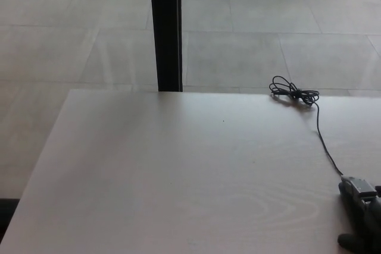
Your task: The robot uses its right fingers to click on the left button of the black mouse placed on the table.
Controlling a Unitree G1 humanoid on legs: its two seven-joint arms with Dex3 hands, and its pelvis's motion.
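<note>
So the table (178,182) is taking up most of the head view, pale wood grain, and nearly all of it is sitting bare. Its far edge is running straight across the upper middle, the left edge is slanting down toward the bottom left corner, and the right side is running out of the picture. Loads of free room across the left and centre.

All the action is crammed into the bottom right corner. The right hand (364,221) is poking in there, dark and cut off by the picture edge, so I can't tell whether its fingers are spread or pressed together. The black mouse (357,187) seems to be lying right there, under or against the hand, with only a greyish front bit showing.

Its cable (324,144) is trailing away toward the far edge and ending in a tangled coil (293,93) near that edge.

No readable writing anywhere. Behind the table a black post (165,28) is standing on the tiled floor (71,34).
</note>
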